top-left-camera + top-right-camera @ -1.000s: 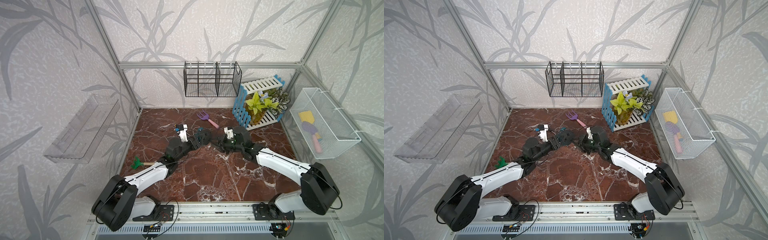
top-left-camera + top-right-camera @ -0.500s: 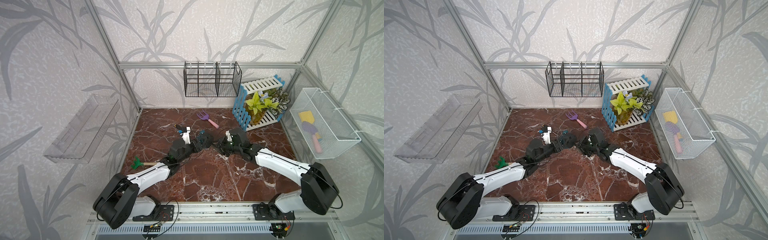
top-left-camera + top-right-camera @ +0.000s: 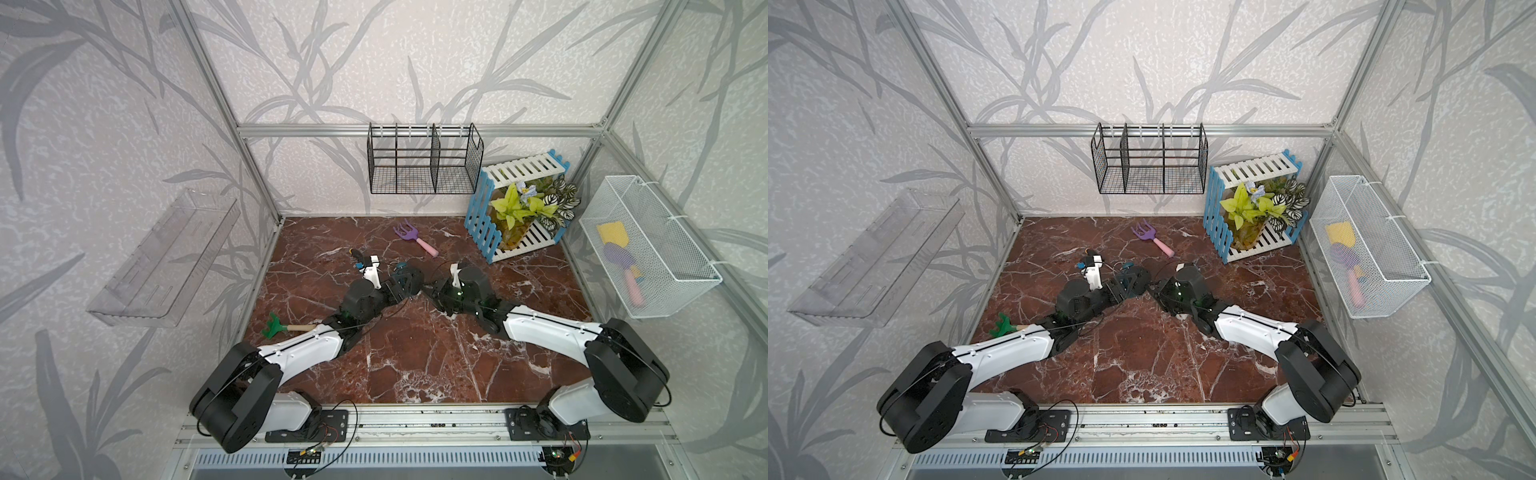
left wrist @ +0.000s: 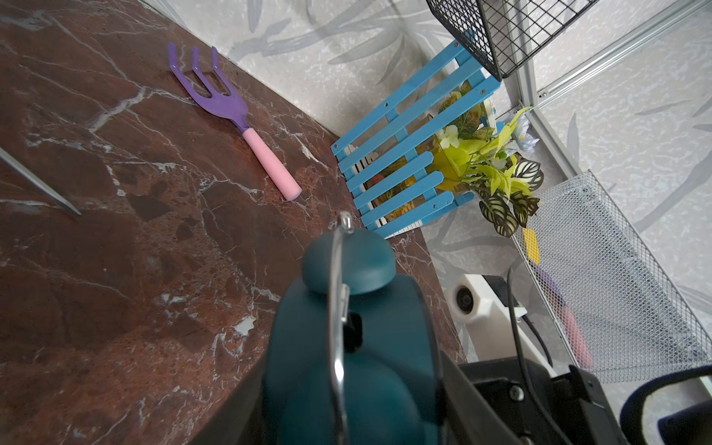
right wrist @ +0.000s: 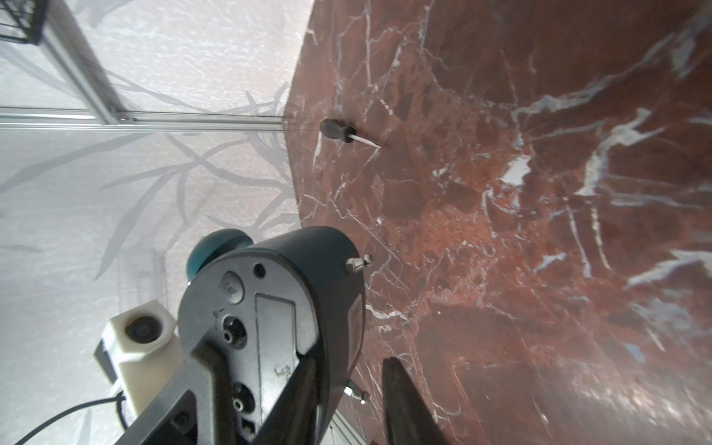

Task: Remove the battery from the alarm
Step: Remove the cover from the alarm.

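Two arms meet over the middle of the red stone table [image 3: 415, 353], a bit toward the back wall. The left gripper [image 3: 399, 286] is closed on the alarm [image 3: 406, 275] and has it held tight. One of its jaws lies flat across the alarm's back.

The alarm is small and dark blue-green. In the left wrist view a round bell [image 4: 348, 266] sits on top, with a thin shiny wire bent over it. In the right wrist view its back [image 5: 269, 308] is black, with a long flat panel [image 5: 275, 339] down the middle, a round button and small knobs beside it. Two little metal feet [image 5: 358, 264] poke out from the edge.

The right gripper [image 5: 346, 362] is partly open and holds nothing. One finger [image 5: 304, 385] is right at the alarm's back and its mate stands off to the side, with bare table between them.

A screwdriver [image 5: 339, 133] lies on the table, apart from both arms.

A second ago the right gripper's tip was about as close to the alarm as it is now. The left arm has hardly moved.
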Action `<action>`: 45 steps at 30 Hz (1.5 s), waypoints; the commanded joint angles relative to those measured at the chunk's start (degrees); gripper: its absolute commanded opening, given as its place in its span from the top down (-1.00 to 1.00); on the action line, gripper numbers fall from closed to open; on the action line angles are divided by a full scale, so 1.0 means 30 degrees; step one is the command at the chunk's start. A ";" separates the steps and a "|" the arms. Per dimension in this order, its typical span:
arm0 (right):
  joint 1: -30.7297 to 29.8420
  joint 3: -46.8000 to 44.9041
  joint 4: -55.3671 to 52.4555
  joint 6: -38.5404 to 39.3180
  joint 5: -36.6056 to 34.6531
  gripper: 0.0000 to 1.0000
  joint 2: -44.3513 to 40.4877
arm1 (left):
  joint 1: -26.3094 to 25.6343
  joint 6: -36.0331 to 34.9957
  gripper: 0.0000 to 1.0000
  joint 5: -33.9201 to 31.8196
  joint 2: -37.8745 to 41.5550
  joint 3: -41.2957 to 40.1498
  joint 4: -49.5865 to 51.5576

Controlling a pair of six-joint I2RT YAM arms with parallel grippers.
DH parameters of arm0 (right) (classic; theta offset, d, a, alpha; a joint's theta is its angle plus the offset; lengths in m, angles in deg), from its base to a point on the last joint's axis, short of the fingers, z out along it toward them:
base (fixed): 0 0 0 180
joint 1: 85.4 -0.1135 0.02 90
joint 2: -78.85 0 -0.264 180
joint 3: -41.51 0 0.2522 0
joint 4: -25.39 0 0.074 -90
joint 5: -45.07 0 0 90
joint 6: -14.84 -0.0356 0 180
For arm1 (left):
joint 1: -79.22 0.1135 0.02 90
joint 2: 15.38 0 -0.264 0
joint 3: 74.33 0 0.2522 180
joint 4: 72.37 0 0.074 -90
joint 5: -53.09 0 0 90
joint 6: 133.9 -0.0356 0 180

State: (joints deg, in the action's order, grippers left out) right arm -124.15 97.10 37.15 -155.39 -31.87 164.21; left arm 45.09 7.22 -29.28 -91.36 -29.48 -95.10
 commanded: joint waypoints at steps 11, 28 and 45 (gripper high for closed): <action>0.0068 0.0453 -0.2208 0.1448 -0.0260 0.35 -0.1347 | -0.0694 0.0768 0.57 0.1946 0.1147 0.0396 -0.1825; 0.0685 -0.2092 -0.4525 0.2393 -0.1127 0.23 -0.4801 | -0.0664 -0.2331 0.58 -0.2288 0.0445 0.1103 0.4521; 0.2134 -0.0715 -0.9201 1.4231 0.4080 0.12 -0.5207 | -0.0850 -0.6410 0.64 0.1788 0.0734 0.1624 0.6652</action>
State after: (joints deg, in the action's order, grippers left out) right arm -115.53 90.19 12.17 -127.78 -26.89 148.50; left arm 41.18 -14.25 -34.78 -92.83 -22.53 -68.96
